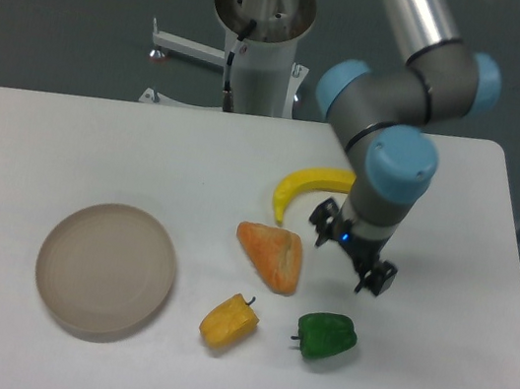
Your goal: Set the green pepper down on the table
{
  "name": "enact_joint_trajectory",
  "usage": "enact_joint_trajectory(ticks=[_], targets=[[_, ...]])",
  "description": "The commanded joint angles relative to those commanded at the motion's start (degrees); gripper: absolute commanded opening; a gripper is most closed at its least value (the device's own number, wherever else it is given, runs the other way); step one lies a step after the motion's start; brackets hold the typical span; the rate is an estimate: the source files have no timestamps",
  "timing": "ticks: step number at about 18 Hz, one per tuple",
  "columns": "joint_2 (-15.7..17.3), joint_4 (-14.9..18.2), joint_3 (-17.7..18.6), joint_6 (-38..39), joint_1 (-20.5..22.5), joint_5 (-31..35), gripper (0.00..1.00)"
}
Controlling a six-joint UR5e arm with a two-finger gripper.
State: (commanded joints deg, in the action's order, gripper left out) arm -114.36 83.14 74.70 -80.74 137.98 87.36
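While I'm watching the feed, the green pepper (pixel 325 335) is sitting on the table (pixel 70 138), stem to the left, just right of the yellow pepper (pixel 229 321) and below the orange wedge (pixel 272 254). My gripper (pixel 351 253) hangs above and right of it, clear of it, jaws spread apart with nothing between them. A banana (pixel 306 187) lies beside the arm, and the beige plate (pixel 106 270) sits well off left.
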Motion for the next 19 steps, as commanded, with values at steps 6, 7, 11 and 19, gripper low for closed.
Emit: enact_joint_trajectory(ticks=[6,7,11,19], targets=[[2.65,1.41,0.80,-14.00,2.38,2.98,1.00],[2.65,1.24,0.80,-14.00,2.47,2.99,1.00],[2.47,1.06,0.88,-14.00,2.30,3.08,1.00],[2.03,0.88,0.97,-13.12,2.12,2.46,1.00]])
